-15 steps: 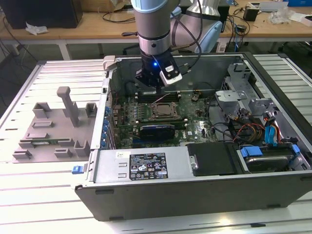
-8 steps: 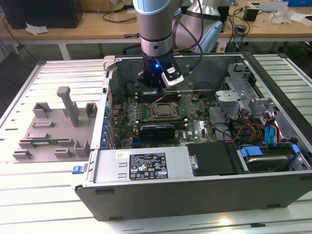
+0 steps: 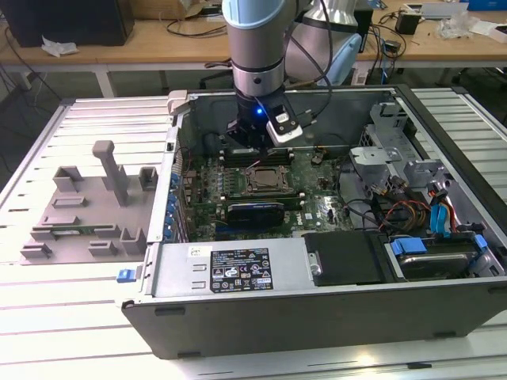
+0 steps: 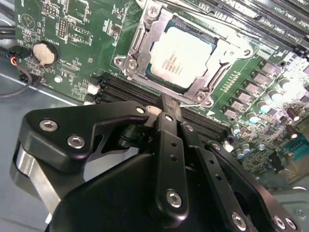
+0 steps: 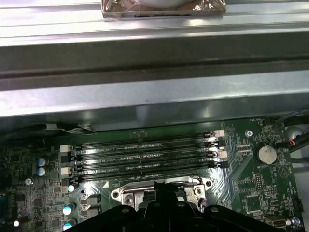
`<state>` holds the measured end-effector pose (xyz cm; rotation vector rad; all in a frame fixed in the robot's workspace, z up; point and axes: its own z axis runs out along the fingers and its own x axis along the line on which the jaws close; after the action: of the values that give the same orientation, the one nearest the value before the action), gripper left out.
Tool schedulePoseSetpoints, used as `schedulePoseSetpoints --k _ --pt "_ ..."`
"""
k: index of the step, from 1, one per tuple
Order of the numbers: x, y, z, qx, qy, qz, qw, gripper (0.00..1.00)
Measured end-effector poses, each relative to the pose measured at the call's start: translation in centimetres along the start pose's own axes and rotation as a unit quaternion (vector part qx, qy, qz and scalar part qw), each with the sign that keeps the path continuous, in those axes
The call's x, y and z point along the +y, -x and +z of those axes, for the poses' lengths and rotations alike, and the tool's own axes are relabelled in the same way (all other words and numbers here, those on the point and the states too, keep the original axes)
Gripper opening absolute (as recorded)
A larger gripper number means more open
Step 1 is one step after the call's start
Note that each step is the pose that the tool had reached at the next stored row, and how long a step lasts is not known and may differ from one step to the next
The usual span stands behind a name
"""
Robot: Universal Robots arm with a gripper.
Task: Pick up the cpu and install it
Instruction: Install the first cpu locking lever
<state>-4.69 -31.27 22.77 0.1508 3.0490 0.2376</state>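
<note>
The small flat square cpu with the silvery metal top plate (image 4: 182, 57) lies inside the square socket with its shiny metal frame (image 4: 140, 65) on the green motherboard (image 4: 82, 34), flat and level as far as the second wrist view shows. The black tool (image 4: 166, 108) hangs just beside that socket with its fingers (image 4: 170, 116) pressed together on nothing; the chip lies apart from them.

In the exterior view the arm reaches down into the open grey metal computer case (image 3: 333, 277), which lies on the white slatted tabletop (image 3: 71, 309), with the grey plastic tray of blocky posts (image 3: 79, 214) well apart on the exterior view's left.

As a judgement: the chip is light, stiff and thin, its metal plate smooth and likely slippery, and its underside contacts and the socket beneath are delicate. It is best taken by two opposite edges of the darker rim, kept level, with only a light squeeze.
</note>
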Motion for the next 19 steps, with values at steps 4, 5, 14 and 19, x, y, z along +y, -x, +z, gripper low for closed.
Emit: schedulePoseSetpoints --k 4,5,14,19 --pt "0.61 -0.06 0.24 -0.0001 -0.0001 0.000 1.0000 0.11" --pt "0.84 -0.09 0.30 -0.0001 -0.0001 0.000 1.0000 0.11" --pt "1.42 -0.21 0.99 -0.0017 -0.0037 -0.001 1.0000 0.11" --pt "1.31 -0.27 1.64 -0.0142 -0.0033 -0.003 0.9999 0.11"
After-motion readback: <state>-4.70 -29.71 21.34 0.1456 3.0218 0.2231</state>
